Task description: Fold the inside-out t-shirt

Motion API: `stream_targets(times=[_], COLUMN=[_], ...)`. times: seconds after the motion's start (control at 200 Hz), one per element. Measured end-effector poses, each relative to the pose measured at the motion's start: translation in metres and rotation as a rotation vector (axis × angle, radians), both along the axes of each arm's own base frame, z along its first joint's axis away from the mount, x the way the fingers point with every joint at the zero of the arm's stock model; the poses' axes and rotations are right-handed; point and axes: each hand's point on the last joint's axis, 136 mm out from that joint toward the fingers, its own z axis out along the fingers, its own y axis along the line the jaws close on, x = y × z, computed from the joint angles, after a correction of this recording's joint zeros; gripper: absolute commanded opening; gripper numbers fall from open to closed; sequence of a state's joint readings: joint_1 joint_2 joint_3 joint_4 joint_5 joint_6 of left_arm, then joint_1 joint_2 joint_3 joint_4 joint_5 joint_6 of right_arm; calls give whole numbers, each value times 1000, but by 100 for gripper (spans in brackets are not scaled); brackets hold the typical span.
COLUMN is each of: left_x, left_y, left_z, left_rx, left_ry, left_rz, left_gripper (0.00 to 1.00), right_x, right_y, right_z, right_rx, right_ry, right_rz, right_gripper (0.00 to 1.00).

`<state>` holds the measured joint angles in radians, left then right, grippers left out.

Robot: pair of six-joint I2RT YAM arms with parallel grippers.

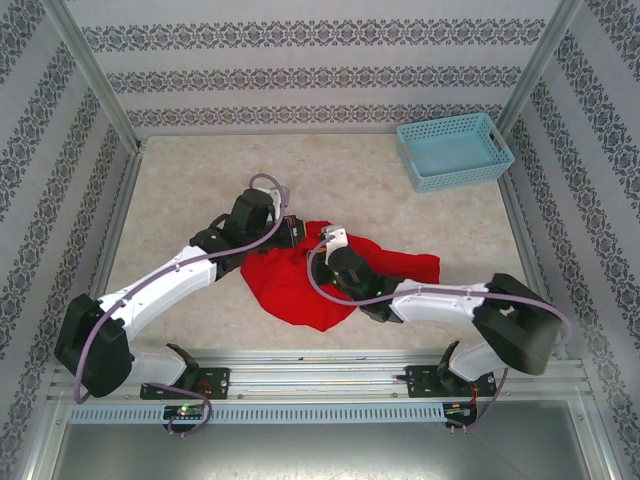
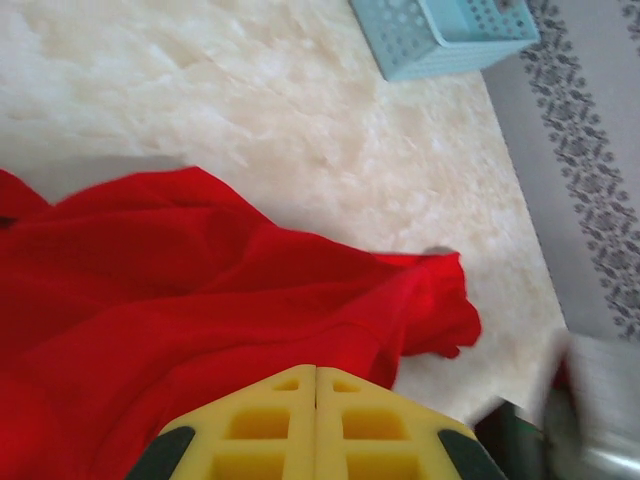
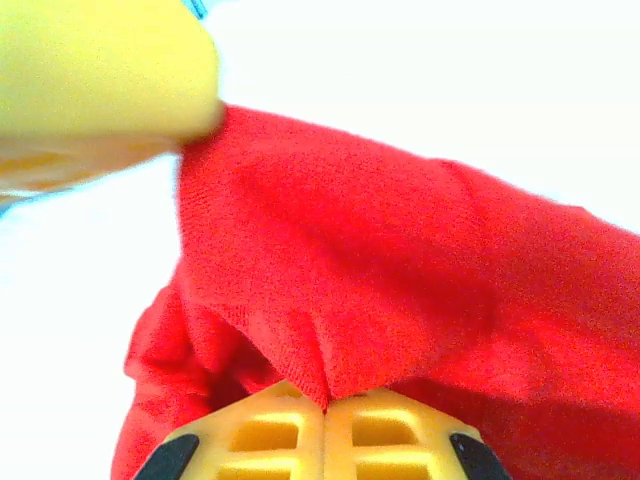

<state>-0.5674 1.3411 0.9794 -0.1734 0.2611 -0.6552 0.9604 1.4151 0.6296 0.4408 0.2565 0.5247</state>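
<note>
Top external view: a crumpled bright red short-sleeved cloth t-shirt (image 1: 300,285) is seen on the beige marbled desk (image 1: 190,200), near the front middle, between the two arms. In the left wrist view the left fingers (image 2: 300,420) are pressed together above the red cloth; whether it is pinched cannot be told. The right fingers (image 3: 305,408) are clamped on a raised fold of the shirt. A light blue perforated plastic basket (image 1: 455,150) is set at the far right corner, well apart from the shirt.

right gripper closed on red t-shirt (image 2: 190,300) | blue basket (image 2: 440,35) top right
</note>
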Motion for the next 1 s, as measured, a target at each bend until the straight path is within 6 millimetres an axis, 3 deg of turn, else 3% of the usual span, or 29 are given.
stream_targets(times=[0.105,0.26,0.305,0.345,0.39,0.505,0.605,0.699,0.839,0.914,0.999], left_x=[18,37,36,32,20,-24,-47,-59,-63,-58,-50], left_y=[8,12,15,20,25,33,30,14,-3,-5,-8], left_z=[-13,-47,-54,-58,-57,-36,-17,-25,-73,-94,-102], left_rx=[36,139,173,206,230,224,182,180,261,307,332], left_ry=[19,107,119,120,99,12,-55,-62,35,77,90], left_rz=[31,44,47,57,59,33,-5,-64,-121,-119,-109], left_gripper=[1,18,30,44,52,56,62,62,57,48,38], right_x=[-9,-22,-26,-28,-28,-25,-23,-25,-29,-32,-36], right_y=[-4,-9,-10,-11,-13,-20,-24,-23,-19,-16,-13], right_z=[20,25,24,23,24,24,23,23,23,24,26], right_rx=[56,96,100,107,119,155,170,178,186,189,190], right_ry=[-5,23,37,50,60,86,103,114,122,121,116], right_rz=[19,55,64,70,69,58,51,64,92,109,130], right_gripper=[0,0,0,0,0,0,0,0,0,0,0])
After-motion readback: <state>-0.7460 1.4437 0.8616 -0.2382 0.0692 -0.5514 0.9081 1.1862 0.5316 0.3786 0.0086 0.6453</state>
